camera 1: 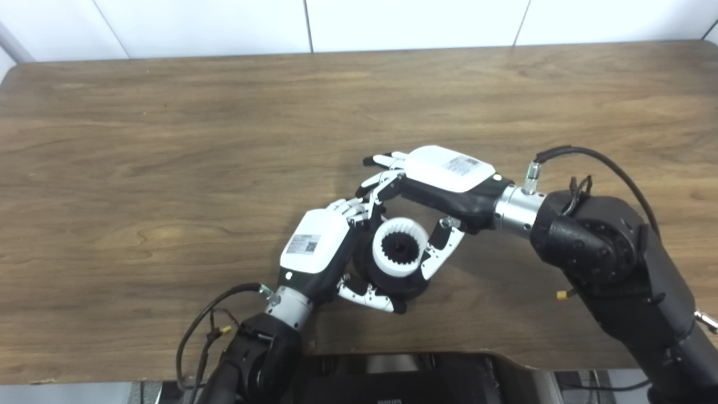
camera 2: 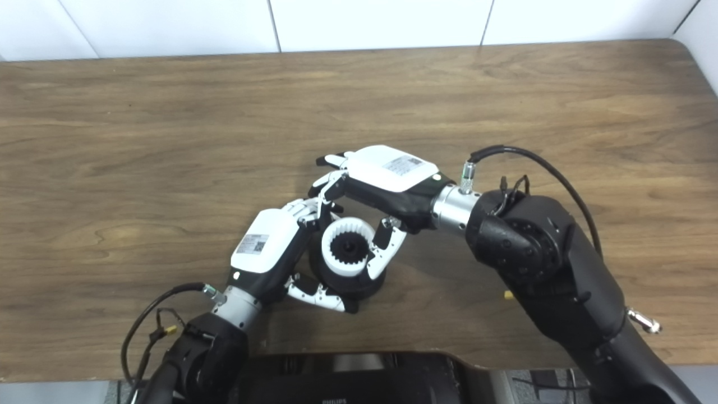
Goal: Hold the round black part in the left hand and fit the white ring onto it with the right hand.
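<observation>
Left hand (camera 1: pixel 322 249) wraps the round black part (camera 1: pixel 392 280) from its 9 o'clock side, steadying it near the table's (camera 1: pixel 168 140) front edge. Right hand (camera 1: pixel 443 185), from 1 o'clock, pinches the white ring (camera 1: pixel 399 248), apparently pressing it down onto the part.

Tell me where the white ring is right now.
The white ring sits on top of the round black part, near the table's front edge, between the left hand and the right hand.

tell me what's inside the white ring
Inside the white ring, inner teeth surround a dark hub of the round black part. What lies deeper is too dark to see.
</observation>
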